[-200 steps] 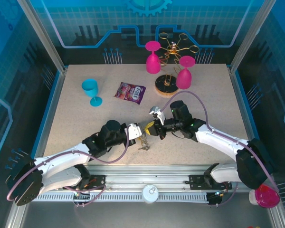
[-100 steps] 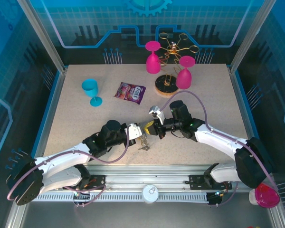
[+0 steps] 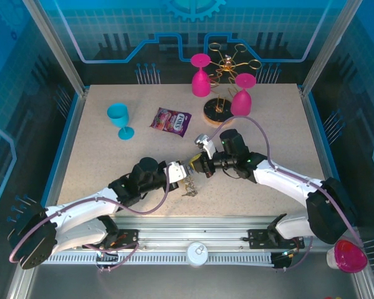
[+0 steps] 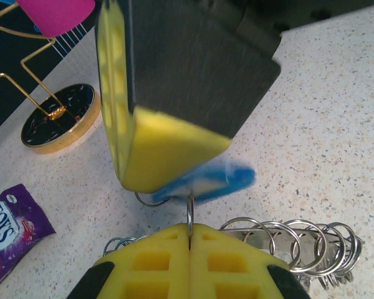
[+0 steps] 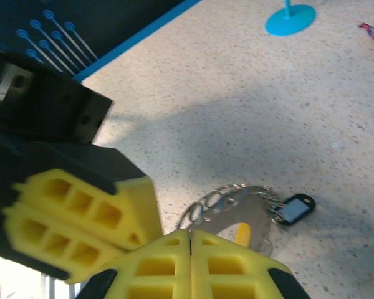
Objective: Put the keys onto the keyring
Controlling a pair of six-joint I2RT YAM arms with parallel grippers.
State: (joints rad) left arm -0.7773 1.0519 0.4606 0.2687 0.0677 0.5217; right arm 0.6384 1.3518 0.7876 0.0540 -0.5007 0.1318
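Yellow pads of your left gripper (image 4: 190, 235) are pressed together on the keyring (image 4: 190, 213), well above the table (image 4: 324, 124). Several keys (image 5: 227, 218) already hang there. Your right gripper (image 5: 191, 244), clamped, seems to pinch a blue-tagged key (image 4: 212, 179) beside the ring, unthreaded.
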